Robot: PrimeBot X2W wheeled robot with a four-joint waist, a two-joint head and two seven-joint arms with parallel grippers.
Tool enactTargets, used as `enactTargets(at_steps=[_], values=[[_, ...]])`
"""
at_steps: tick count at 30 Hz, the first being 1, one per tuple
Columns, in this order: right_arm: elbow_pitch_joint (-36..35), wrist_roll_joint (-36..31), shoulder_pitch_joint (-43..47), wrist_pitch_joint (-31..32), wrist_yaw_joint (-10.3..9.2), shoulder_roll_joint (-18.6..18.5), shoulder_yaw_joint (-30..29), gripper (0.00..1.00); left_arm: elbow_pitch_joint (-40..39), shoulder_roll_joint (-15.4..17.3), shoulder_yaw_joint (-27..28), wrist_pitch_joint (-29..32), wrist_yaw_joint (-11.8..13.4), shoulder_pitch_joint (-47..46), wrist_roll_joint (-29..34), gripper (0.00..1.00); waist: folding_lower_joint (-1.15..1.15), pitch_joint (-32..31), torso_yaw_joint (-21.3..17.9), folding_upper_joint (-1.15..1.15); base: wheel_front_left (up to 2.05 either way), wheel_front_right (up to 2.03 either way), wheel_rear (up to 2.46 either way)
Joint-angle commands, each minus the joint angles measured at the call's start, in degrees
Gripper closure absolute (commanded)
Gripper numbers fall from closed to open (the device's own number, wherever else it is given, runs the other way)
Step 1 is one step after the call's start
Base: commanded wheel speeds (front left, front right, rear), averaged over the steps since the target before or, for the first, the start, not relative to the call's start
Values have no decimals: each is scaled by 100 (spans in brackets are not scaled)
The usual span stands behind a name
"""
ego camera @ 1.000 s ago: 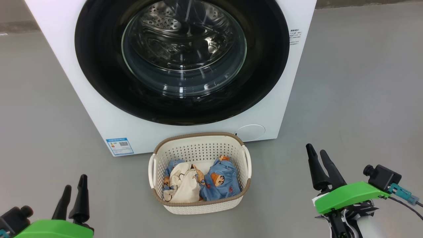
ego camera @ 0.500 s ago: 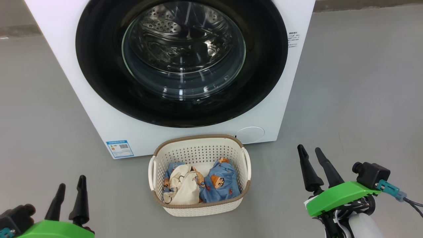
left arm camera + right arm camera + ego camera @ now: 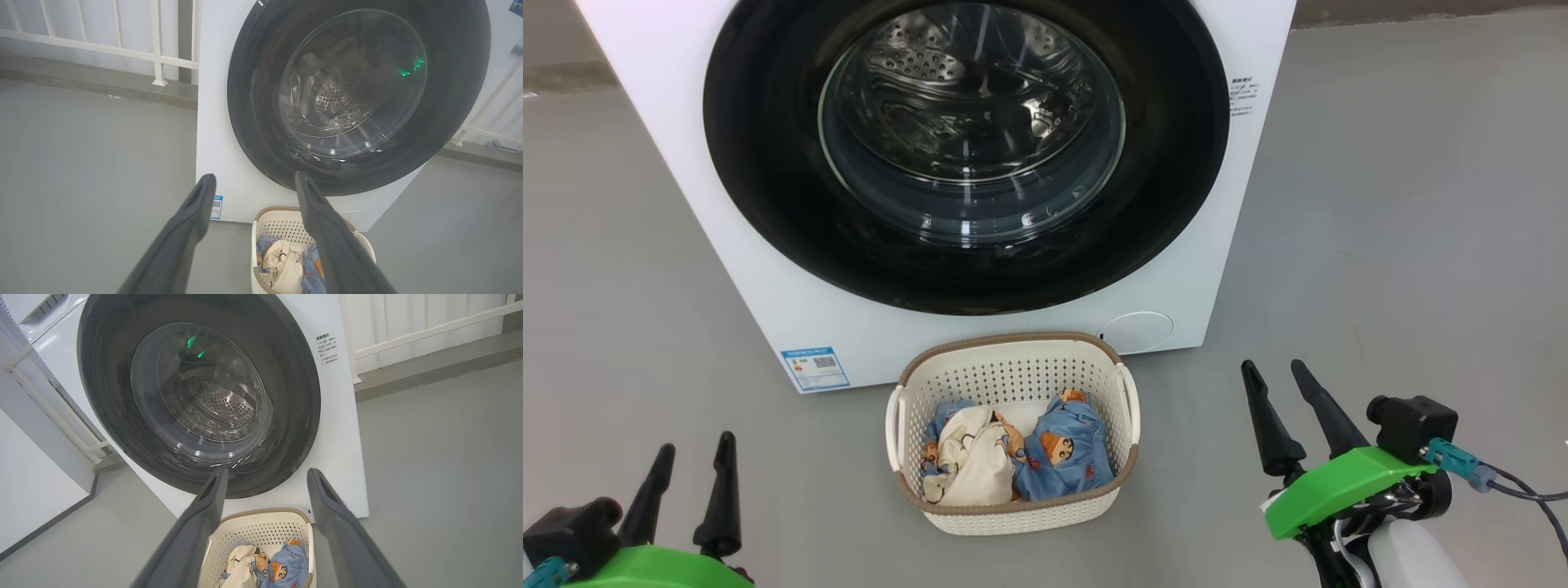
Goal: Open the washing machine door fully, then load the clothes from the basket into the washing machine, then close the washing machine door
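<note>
The washing machine door [image 3: 968, 155] is shut, so opening it is the step in hand. I think one arm should catch the black ring at its edge and swing it wide, clear of the basket [image 3: 1013, 336] with the clothes [image 3: 1013, 457] on the floor just before the washing machine [image 3: 768, 318]. The left gripper [image 3: 696, 453] and the right gripper [image 3: 1271, 376] hang low on either side of the basket, fingers apart and empty.

The head view looks steeply down, from close, on the front of the washing machine [image 3: 866, 343] and the basket [image 3: 1013, 341] on the floor [image 3: 1380, 204] before it. The left wrist view looks from lower, at the robot's left, along the left end effector [image 3: 254, 177] toward the machine. The right wrist view does likewise from the right, along the right end effector [image 3: 267, 472]. All three share the door [image 3: 760, 204] and basket.
</note>
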Motion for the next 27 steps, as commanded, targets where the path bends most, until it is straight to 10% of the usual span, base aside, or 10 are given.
enactTargets(at_steps=[1,27], values=[[-89,-240,-329,-109,8,-4,162,0,-136,233,149,-117,-13,-315,250,0,0,2,-7,0,0,0,0],[192,-1267,-459,-372,9,-14,235,0,58,372,237,-381,-15,-355,1224,0,0,20,-53,0,0,0,0]])
